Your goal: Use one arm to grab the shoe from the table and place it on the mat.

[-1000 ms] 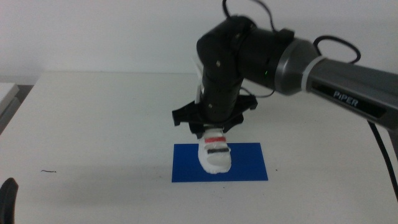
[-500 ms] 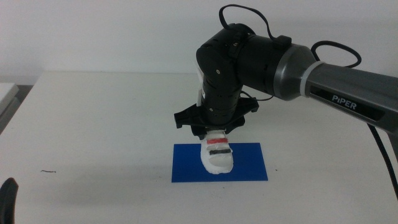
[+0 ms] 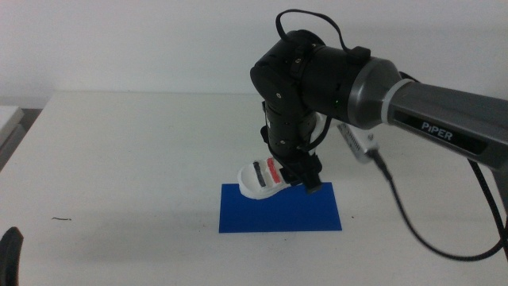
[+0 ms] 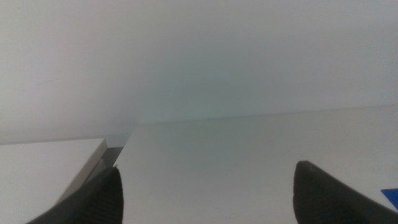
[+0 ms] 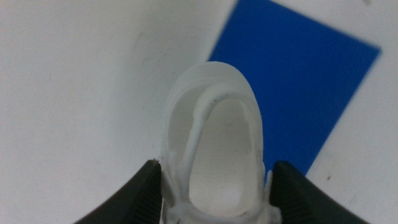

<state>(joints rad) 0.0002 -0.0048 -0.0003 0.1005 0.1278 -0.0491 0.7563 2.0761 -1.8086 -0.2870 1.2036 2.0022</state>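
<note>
One arm's right gripper (image 5: 212, 186) clamps the white sandal (image 3: 263, 176) tilted over the blue mat's (image 3: 317, 214) far-left corner near table (image 3: 119, 159) centre; releasing here could tip it off; left gripper (image 4: 205, 193) waits wide.

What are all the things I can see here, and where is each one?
shoe: one, white with dark and red straps, held at the mat's far left corner, toe pointing left.
mat: one, dark blue, flat near the table's middle.
table: one, white, under everything.
dark speck: one, near the table's front left.
right arm: one, black and grey, reaching in from the right.
right gripper: one, dark, jaws clamped on the shoe's sides.
left gripper: one, dark, waiting at the table's front left corner, jaws apart.
</note>
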